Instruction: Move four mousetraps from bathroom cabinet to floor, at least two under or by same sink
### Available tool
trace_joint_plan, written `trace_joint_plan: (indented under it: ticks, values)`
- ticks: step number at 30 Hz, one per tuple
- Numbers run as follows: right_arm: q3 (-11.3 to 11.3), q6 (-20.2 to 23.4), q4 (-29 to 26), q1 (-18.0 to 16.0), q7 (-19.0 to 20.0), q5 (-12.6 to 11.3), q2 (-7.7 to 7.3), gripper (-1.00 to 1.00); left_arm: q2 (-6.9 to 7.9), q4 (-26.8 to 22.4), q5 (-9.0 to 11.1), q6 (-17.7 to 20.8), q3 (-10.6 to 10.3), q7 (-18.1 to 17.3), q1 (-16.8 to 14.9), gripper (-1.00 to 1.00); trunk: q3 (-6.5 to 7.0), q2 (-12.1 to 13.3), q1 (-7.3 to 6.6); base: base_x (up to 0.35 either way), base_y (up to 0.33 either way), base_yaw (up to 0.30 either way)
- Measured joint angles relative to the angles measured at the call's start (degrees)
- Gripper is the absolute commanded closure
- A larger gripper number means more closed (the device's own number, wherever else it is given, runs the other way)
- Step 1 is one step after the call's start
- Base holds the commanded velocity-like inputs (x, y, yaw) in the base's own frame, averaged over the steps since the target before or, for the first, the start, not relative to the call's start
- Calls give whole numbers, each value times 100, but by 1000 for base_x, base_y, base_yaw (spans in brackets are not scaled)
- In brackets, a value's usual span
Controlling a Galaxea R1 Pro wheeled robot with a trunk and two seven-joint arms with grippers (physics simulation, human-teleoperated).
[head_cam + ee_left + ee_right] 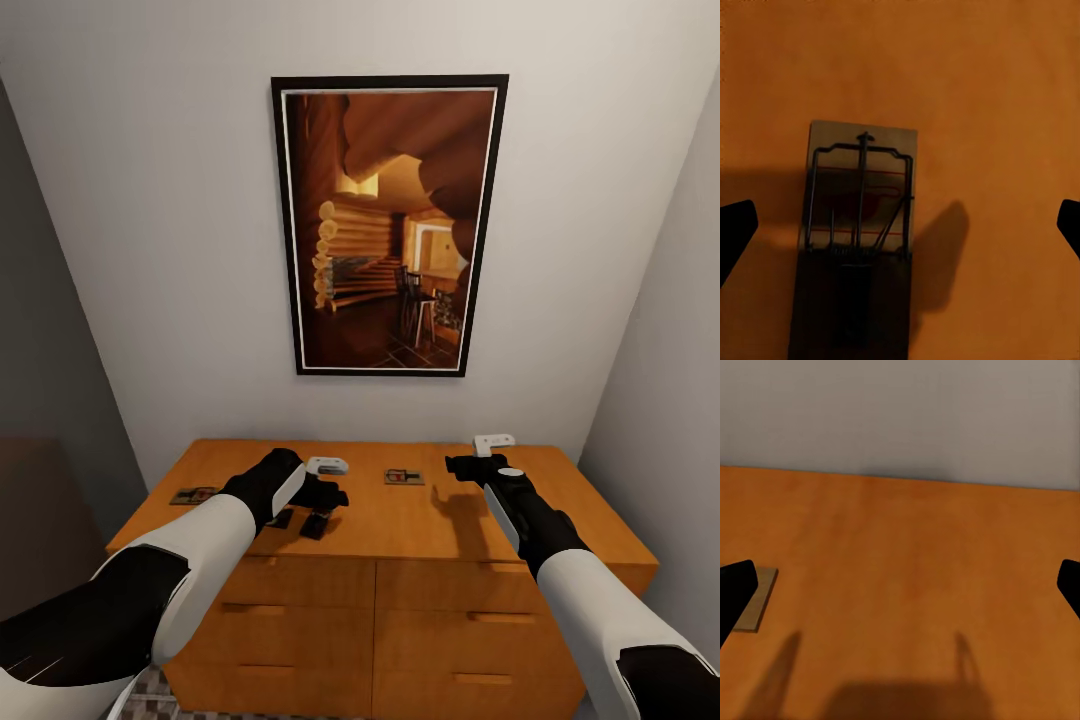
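Observation:
The orange-brown cabinet [420,525] stands against the wall. On its top lie a brown mousetrap [195,494] at the left and another mousetrap [403,476] in the middle. My left gripper [300,521] hovers open over the top; in the left wrist view a mousetrap [859,225] lies flat on the wood below, between the spread fingertips [735,229]. My right gripper [465,467] is open and empty above the right part of the top, and a board corner [757,600] shows beside one fingertip. The bathroom sink is out of view.
Two small pale flat pieces are parts of my grippers, one on the left and one [493,440] on the right. A framed picture [385,225] hangs above. Walls close in on both sides. A strip of patterned floor tile [150,695] shows at the cabinet's foot.

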Motion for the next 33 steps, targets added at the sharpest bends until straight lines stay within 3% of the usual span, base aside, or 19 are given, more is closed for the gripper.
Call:
trace_joint_plan:
  ticks: [17, 33]
  values:
    - [0, 0, 0, 0, 0, -2, 0, -100, 0, -4, 12, 0, 0, 476, 0, -100, 0, 0, 0, 0, 0, 0]
    - [0, 0, 0, 0, 0, -1, 0, -100, 0, -4, 34, 0, 0, 512, 0, -100, 0, 0, 0, 0, 0, 0]
